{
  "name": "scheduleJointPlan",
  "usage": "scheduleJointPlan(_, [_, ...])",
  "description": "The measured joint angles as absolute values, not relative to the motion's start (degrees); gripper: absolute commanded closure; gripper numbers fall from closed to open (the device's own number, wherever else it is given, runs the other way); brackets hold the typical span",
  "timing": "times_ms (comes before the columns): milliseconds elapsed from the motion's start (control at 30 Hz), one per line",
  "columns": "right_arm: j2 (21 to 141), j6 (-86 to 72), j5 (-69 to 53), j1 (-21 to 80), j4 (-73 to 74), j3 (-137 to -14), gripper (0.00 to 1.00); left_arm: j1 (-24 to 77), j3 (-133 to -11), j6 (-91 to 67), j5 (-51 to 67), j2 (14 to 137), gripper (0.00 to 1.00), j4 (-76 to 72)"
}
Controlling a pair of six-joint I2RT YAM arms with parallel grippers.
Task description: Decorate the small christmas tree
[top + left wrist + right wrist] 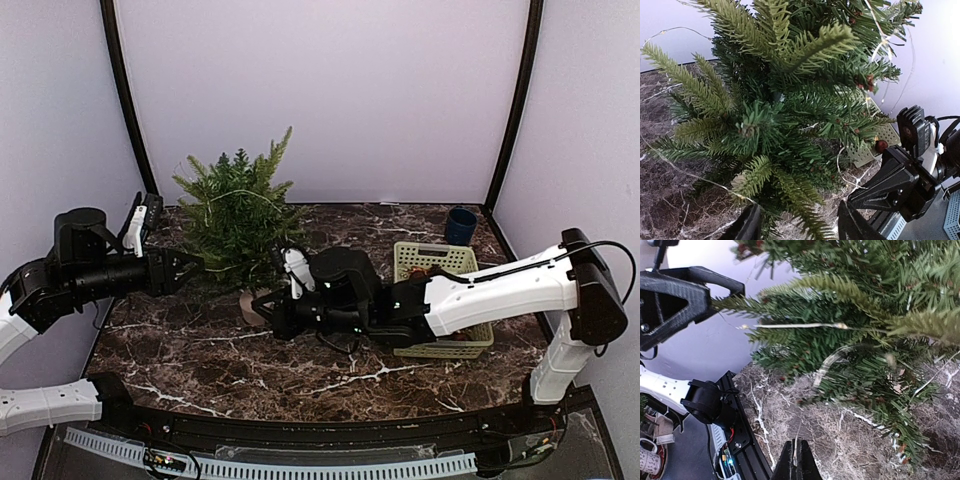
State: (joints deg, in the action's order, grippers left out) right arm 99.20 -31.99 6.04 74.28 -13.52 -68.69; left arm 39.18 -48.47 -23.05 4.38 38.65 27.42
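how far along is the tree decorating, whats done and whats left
Done: a thin light wire loops across the small christmas tree. In hand: the left tool is open among the branches; the right tool is shut low beside the tree, whether on the wire is unclear. Left: likely ornaments, since the basket holds items.

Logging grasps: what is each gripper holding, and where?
Left gripper: nothing, open around low branches of the tree. Right gripper: shut, perhaps pinching the light wire; cannot tell.

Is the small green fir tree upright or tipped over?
Upright: the small green fir tree stands in its beige round pot, crown directly above.
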Motion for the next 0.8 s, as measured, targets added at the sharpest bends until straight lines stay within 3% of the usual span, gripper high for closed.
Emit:
scheduleJointPlan(467, [100.75,-33.32,10.87,73.49,-12.25,-68.53,1.0,39.18,-48.31,-22.76,0.38,39.0,0.84,25.76])
scheduleJointPlan(800, [101.62,-34.39,13.78,72.86,-13.45,-67.05,1.0,39.18,-48.16,-22.65,-1.06,39.13,1.0,25.32])
